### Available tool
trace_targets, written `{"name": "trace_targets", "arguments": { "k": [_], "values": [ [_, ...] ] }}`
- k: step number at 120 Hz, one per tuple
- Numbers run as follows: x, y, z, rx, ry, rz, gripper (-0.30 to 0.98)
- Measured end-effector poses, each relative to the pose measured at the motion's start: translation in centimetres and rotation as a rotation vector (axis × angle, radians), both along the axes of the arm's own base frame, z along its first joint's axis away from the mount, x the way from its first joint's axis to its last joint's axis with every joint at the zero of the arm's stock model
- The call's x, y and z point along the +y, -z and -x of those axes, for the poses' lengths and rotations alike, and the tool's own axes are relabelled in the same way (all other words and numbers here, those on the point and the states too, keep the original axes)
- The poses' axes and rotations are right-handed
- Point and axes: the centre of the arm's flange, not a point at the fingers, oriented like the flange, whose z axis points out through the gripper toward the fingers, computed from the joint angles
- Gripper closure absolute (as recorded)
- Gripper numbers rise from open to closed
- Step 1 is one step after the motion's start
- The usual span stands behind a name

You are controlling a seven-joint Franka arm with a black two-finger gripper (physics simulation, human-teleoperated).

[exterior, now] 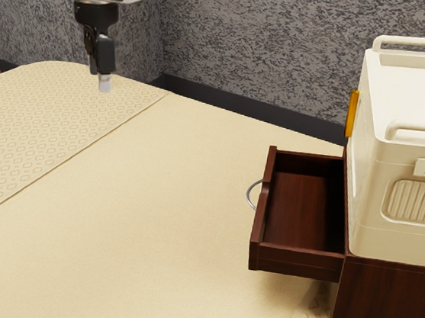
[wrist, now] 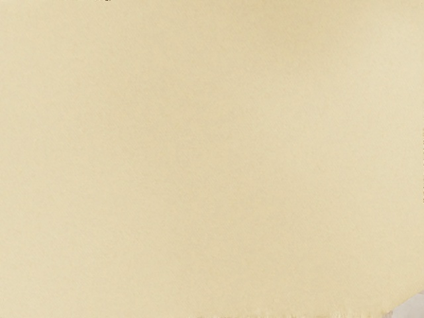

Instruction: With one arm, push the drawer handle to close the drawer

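Note:
My gripper (exterior: 101,74) hangs over the table at the exterior view's upper left, pointing down, well apart from the drawer. The dark reddish-brown drawer (exterior: 297,261) stands pulled out of its cabinet (exterior: 388,302), toward the exterior view's left, and its inside looks bare. A thin curved metal handle (exterior: 251,193) sticks out from the drawer's front panel, on the side facing my gripper. Nothing touches the handle. The wrist view looks down on the pale yellow tabletop (wrist: 212,159).
A large cream box (exterior: 411,97) with carrying handles rests on the cabinet, with an orange piece (exterior: 351,113) at its side. The pale tabletop (exterior: 151,221) stretches between gripper and drawer. Behind it rises a grey speckled wall (exterior: 256,49).

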Motion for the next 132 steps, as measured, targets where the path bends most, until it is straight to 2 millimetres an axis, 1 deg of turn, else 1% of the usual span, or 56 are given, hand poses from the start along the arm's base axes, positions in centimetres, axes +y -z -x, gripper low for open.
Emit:
{"name": "trace_targets", "arguments": {
  "k": [20,24,26,30,34,37,40,42,49,54,61,68,71,73,75,77,80,82,85,88,91,94,98,103,114,123,129,132],
  "values": [
    [0.0,0.1,0.1,0.009,0.087,0.013,0.0],
    [0.0,-0.4,0.2,0.001,0.101,0.012,0.0],
    [0.0,-1.2,0.4,-0.015,0.108,0.01,0.0],
    [-0.1,-5.3,2.4,-0.093,0.118,-0.001,0.0],
    [-0.3,-9.0,5.1,-0.162,0.126,0.001,0.0],
    [-0.8,-10.3,6.4,-0.181,0.14,0.004,0.0],
    [-2.4,-10.5,6.9,-0.176,0.178,0.014,0.0],
    [-4.0,-9.9,6.9,-0.158,0.215,0.027,0.0],
    [-10.1,-5.4,5.2,-0.056,0.36,0.075,0.0],
    [-13.8,-2.0,4.7,0.013,0.444,0.08,0.02],
    [-18.4,3.0,5.1,0.1,0.548,0.075,0.16],
    [-22.7,7.1,5.9,0.164,0.644,0.074,0.33],
    [-24.2,9.0,5.7,0.188,0.678,0.08,0.4],
    [-24.7,10.4,5.3,0.204,0.691,0.087,0.43],
    [-24.8,12.2,4.4,0.222,0.692,0.099,0.47],
    [-24.0,13.9,3.1,0.235,0.68,0.113,0.5],
    [-21.9,16.2,1.0,0.243,0.645,0.137,0.54],
    [-20.3,17.4,-0.2,0.242,0.619,0.148,0.56],
    [-17.9,18.7,-1.8,0.234,0.58,0.159,0.59],
    [-16.0,19.6,-2.9,0.22,0.553,0.166,0.62],
    [-14.8,20.5,-3.8,0.207,0.535,0.17,0.64],
    [-14.0,21.3,-4.5,0.195,0.524,0.175,0.66],
    [-13.5,22.0,-5.2,0.176,0.517,0.178,0.68],
    [-13.4,22.4,-5.9,0.145,0.518,0.181,0.71],
    [-13.9,22.4,-6.9,0.081,0.55,0.155,0.74],
    [-14.6,23.1,-7.8,0.037,0.581,0.129,0.76],
    [-13.9,23.5,-8.7,0.008,0.579,0.113,0.76],
    [-13.8,23.3,-9.5,-0.015,0.581,0.11,0.77]
  ]
}}
